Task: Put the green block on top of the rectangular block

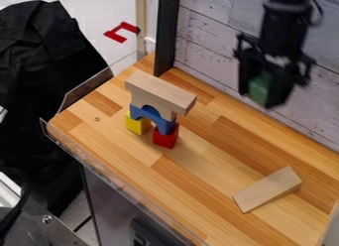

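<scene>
High at the far right, the end effector [265, 97] hangs pointing down in front of the plank wall [208, 29], its fingers closed on the green block [259, 89], which sits between them. Both are up off the counter [198, 175], to the right of the stack and well apart from it.

The stack stands on the far left part of the counter. At its base are a yellow block [138, 124] on the left and, nearer and to the right, a red block [165, 137], with a gap between them. A blue arch [163, 124] bridges the two. On the arch sits a pale wooden piece [147, 100], and across the top lies the rectangular block [160, 90], long and flat, slanting from far left to near right. Its upper face is bare.

On the near right of the counter lies a wooden wedge [267, 189], apart from the stack. A black post [167, 34] rises at the far edge. Beyond the left side of the counter hangs black cloth [39, 71], and farther back a red shape [122, 31] marks a pale surface.
</scene>
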Tool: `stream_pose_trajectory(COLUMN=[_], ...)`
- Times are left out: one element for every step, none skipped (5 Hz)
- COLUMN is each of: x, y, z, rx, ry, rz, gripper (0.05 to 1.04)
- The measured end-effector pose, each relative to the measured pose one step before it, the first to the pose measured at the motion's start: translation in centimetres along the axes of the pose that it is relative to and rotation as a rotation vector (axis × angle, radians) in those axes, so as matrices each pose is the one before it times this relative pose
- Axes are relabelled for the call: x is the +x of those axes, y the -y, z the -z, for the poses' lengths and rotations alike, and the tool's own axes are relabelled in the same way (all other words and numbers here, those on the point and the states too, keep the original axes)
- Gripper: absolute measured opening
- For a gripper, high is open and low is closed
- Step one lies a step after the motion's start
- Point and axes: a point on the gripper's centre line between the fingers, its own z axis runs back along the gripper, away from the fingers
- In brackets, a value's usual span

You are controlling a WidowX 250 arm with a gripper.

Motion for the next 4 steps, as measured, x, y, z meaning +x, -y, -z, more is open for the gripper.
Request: stream_pose_trajectory(x=[-0.344,-0.344,-0.373,-1.096], y=[-4.456,-3.080,-1.913,-0.494], z=[-1.702,-0.235,-0.185,0.733], rx=[0.0176,-0.0120,0.0087,0.0074], ry=[0.0268,-0.0036,-0.0075,-0.0585], rz=[-0.1386,-0.1033,-0.0606,-0.0219], gripper=[0.610,0.610,0.610,0.610])
